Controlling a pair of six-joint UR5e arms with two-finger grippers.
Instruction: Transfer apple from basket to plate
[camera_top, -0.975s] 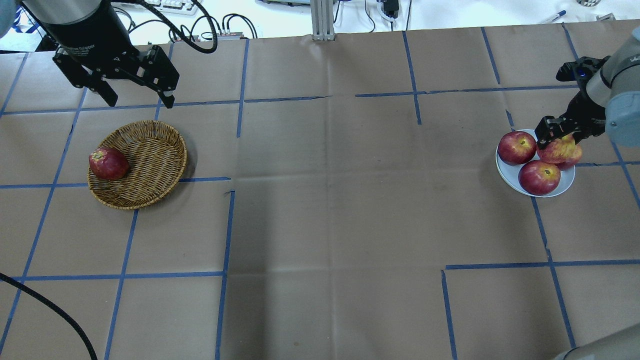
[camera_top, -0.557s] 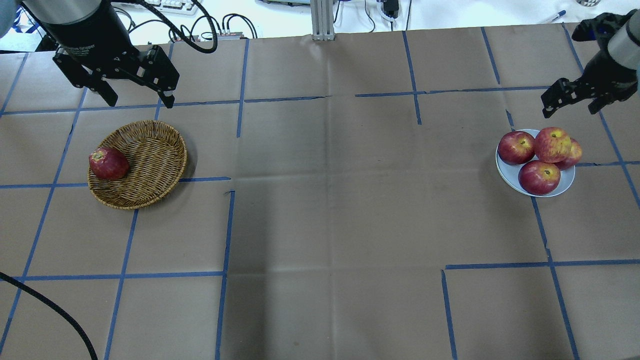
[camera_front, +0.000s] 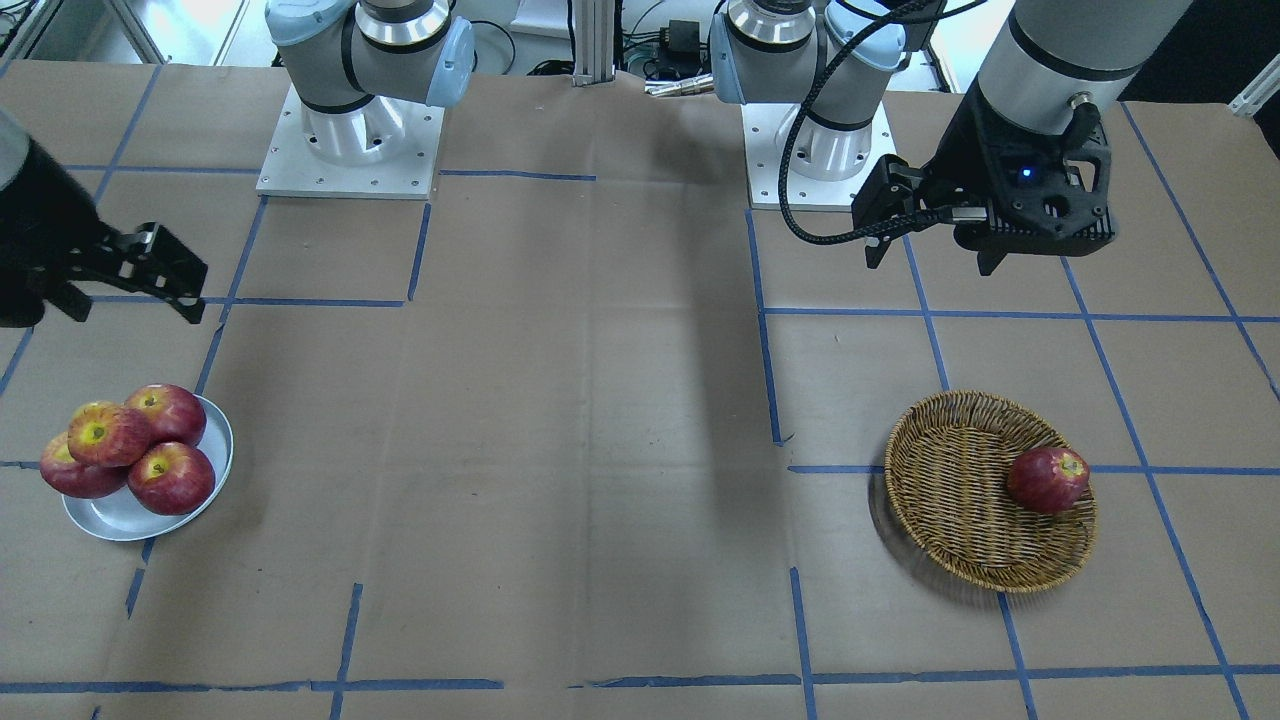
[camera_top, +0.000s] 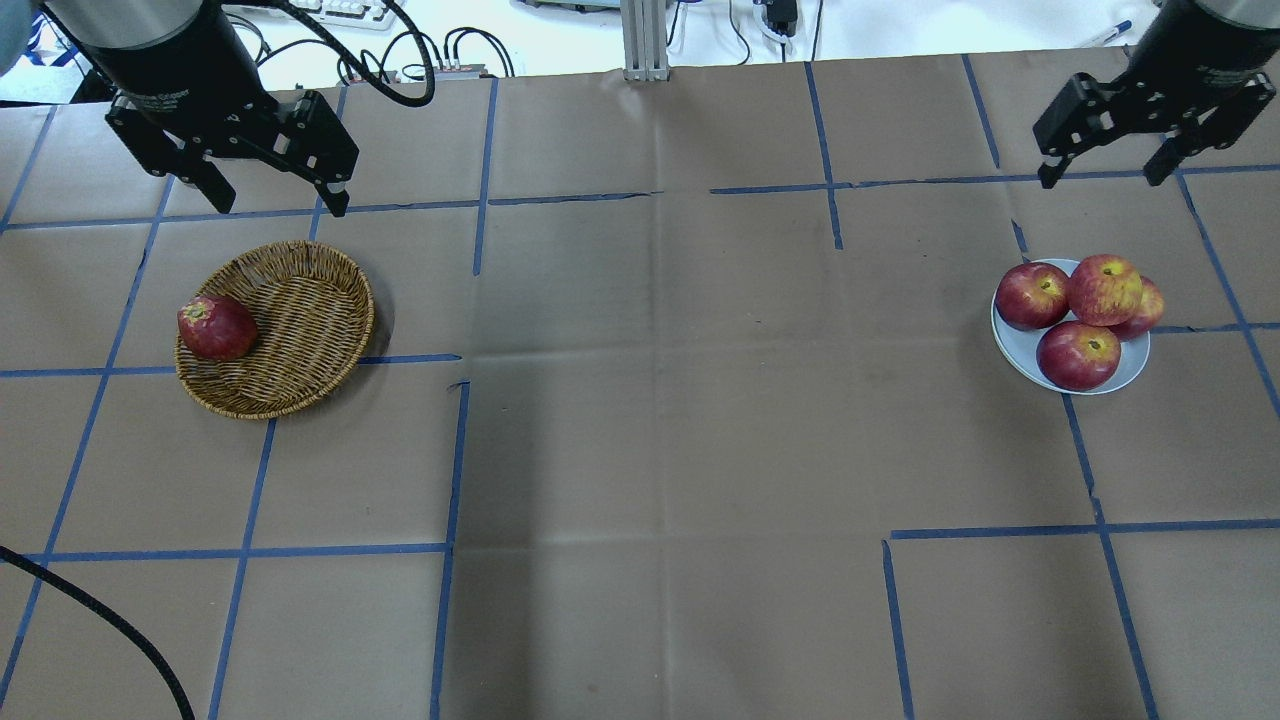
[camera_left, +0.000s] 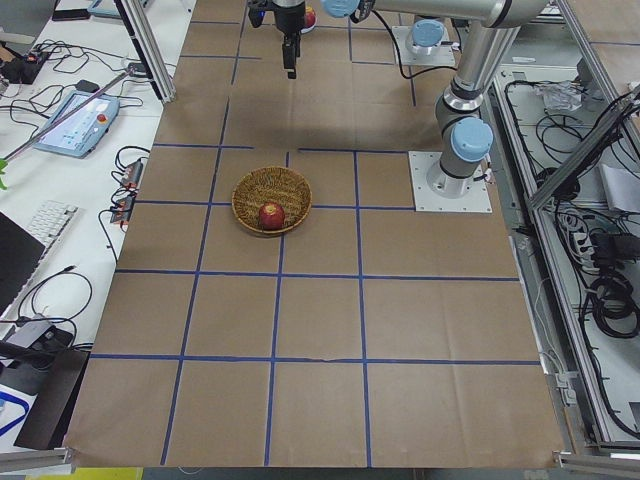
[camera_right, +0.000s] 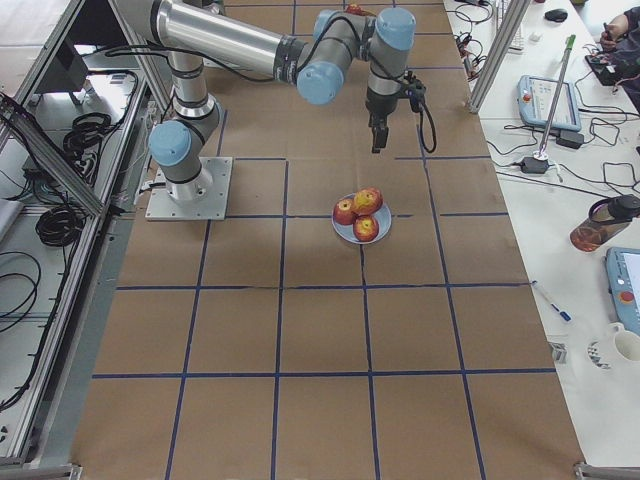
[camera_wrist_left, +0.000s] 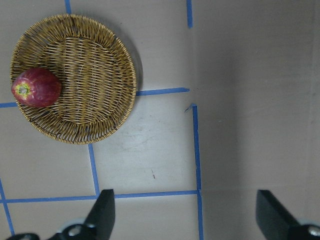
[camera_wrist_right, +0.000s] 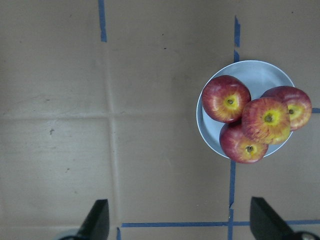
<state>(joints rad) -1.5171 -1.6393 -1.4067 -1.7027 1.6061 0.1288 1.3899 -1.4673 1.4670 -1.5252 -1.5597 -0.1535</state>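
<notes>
Papered table (camera_top: 640, 420): apple (camera_top: 1105, 289) covers part of plate (camera_top: 1014, 350).

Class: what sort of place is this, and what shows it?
Probably a robotics lab: left arm and right arm bolted to a table gridded with blue tape, a teach pendant and loose cables alongside.

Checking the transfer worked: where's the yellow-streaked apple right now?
Overhead view, table's right side: the apple sits atop three darker apples on the plate.

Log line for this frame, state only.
phase: placed | apple: on plate, perched atop three other apples | right gripper: open, empty, clear of plate | left gripper: open, empty, near basket | basket: one dark apple
</notes>
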